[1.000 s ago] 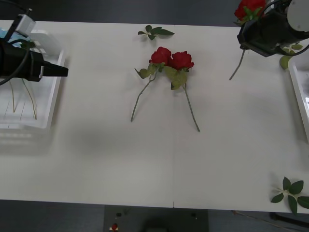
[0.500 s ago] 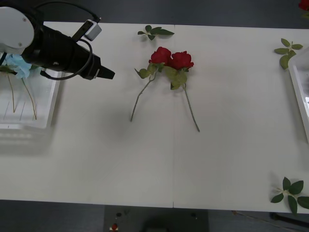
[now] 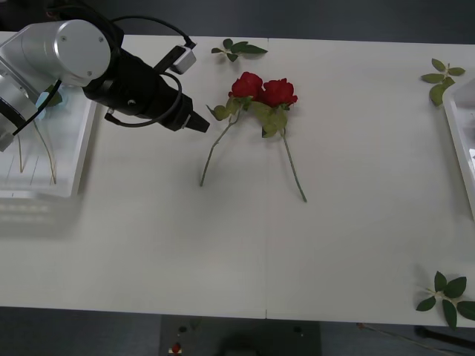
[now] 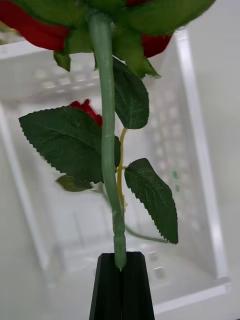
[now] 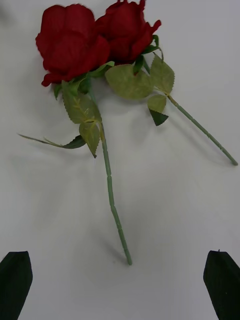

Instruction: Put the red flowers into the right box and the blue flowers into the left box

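My left end effector (image 3: 200,124) was out over the white counter (image 3: 245,245), fingers spread wide with nothing between them. In my left wrist view the two black fingertips (image 5: 15,280) sat far apart, and just ahead of them were two red roses (image 5: 95,40) lying flat on the counter. Their heads touched each other on the far side from my end effector, and the stems splayed apart back toward me. The nearer stem (image 5: 112,200) ended roughly midway between my fingertips, a little ahead of them. In the front view the tip of that end effector was just beside the leaves of the closer rose (image 3: 247,85), not touching.

Behind my left arm sat the slotted white basket (image 3: 78,159), with a bit of pale-blue flower (image 3: 53,98) peeking past the arm and thin stems lying inside.

My right end effector (image 4: 120,265) was clenched on the stem of another red rose (image 4: 107,150), gripping it at the cut end, head pointing away from me. Beyond it was a white box (image 4: 200,150) with one more red rose (image 4: 85,110) lying inside, partly hidden behind a leaf.

Loose green leaf sprigs (image 3: 237,50) lay scattered on the counter.
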Controlling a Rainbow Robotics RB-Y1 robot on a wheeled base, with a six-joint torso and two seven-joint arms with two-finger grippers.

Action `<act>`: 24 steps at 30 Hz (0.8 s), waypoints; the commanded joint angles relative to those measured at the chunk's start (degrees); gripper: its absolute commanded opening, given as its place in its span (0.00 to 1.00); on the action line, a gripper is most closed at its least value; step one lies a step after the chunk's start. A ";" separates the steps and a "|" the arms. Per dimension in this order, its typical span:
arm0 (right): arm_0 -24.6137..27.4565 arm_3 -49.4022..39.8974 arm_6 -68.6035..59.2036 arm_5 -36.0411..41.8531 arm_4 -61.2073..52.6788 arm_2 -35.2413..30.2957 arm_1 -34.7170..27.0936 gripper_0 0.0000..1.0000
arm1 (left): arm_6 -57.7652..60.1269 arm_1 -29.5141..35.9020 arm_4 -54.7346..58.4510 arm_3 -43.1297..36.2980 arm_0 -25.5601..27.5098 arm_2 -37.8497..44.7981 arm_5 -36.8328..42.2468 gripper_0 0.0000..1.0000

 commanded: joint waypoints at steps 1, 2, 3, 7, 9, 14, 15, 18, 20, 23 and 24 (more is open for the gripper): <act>1.56 -0.89 4.09 -6.52 4.26 -0.98 1.48 0.00 | 6.71 -0.97 -0.36 -0.98 -2.37 -0.57 -1.16 1.00; 2.08 -0.89 4.09 -7.66 4.96 -0.98 1.84 0.00 | 6.98 -1.41 -0.09 -0.98 -2.37 -0.57 -1.07 1.00; 2.61 -0.89 4.00 -9.33 5.93 -0.81 2.36 0.00 | 7.94 -1.85 0.17 -1.06 -2.46 -0.57 -1.07 1.00; 4.90 -0.89 4.17 -16.37 11.20 -0.81 4.56 0.00 | 15.33 -5.10 1.75 -1.06 -2.64 -0.75 -0.81 1.00; 5.78 -0.89 3.91 -18.30 13.40 -0.98 5.53 0.00 | 17.96 -6.60 -0.18 -1.50 -2.72 -0.75 -0.81 1.00; 7.53 -0.89 2.94 -20.94 17.18 -0.98 7.46 0.00 | 24.38 -9.94 -6.07 -1.24 -3.52 -1.80 -0.90 1.00; 8.24 -0.89 2.77 -22.08 18.15 -0.98 7.90 0.00 | 25.96 -10.46 -8.09 -1.24 -4.22 -2.68 -1.16 1.00; 9.64 -0.89 2.06 -24.89 20.08 -1.86 9.66 0.00 | 30.27 -11.61 -12.49 -1.24 -5.80 -4.61 -1.34 1.00; 10.17 -0.89 1.71 -25.59 19.99 -2.30 10.18 0.00 | 32.38 -12.13 -14.77 -1.15 -6.68 -5.40 -1.34 1.00; 10.35 -0.80 1.27 -25.95 20.25 -2.39 10.45 0.00 | 35.63 -12.75 -18.11 -0.45 -8.53 -7.34 -1.34 1.00; 10.35 -0.89 1.10 -25.95 20.78 -2.39 10.54 0.00 | 36.69 -13.27 -19.17 0.61 -9.32 -8.13 -1.42 1.00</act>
